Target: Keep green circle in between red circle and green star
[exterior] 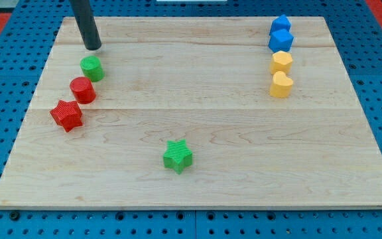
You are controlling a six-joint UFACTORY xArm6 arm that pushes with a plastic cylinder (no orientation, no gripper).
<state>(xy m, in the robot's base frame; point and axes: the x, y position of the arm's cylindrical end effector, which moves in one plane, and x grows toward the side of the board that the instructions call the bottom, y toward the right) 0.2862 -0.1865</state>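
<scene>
The green circle (92, 68) lies at the view's upper left on the wooden board (244, 153). The red circle (83, 89) touches it just below and to the left. The green star (177, 157) lies alone at the view's lower middle, far from both. My tip (93, 47) stands just above the green circle, a small gap apart from it. The green circle is at the end of the line, not between the red circle and the green star.
A red star (66, 115) lies below-left of the red circle. At the view's upper right a column holds two blue blocks (280, 26) (280, 41), a yellow block (281, 62) and a yellow heart (281, 84).
</scene>
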